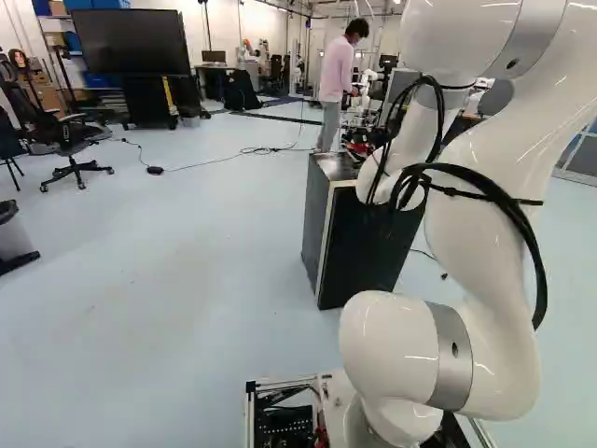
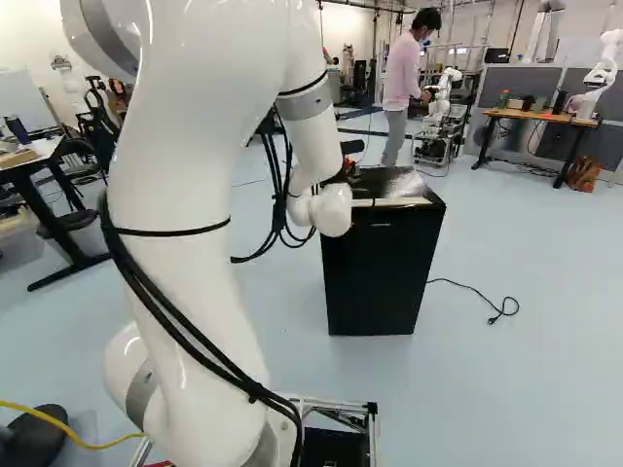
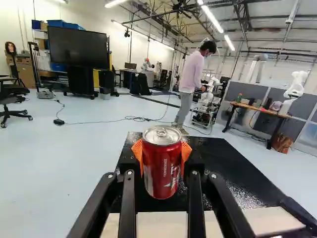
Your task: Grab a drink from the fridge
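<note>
Red metal with a silvery lid, the can (image 3: 162, 171) sits upright in the hand (image 3: 162, 154), pressed from two sides between the orange pads (image 3: 186, 150). That grip suits it: the pads meet the round wall from opposite sides, below the rim, which should keep it from rolling out, and the upright hold leaves the lid free and lets the drink travel level. Beneath and ahead of the hand lies the black top of the fridge (image 2: 382, 277); whether the can's base touches it I cannot tell. The fridge door looks closed, so I judge the drink is out and the grab all but done. Next would come a lift clear of that top, gently, as a hard squeeze could dent the thin wall.
</note>
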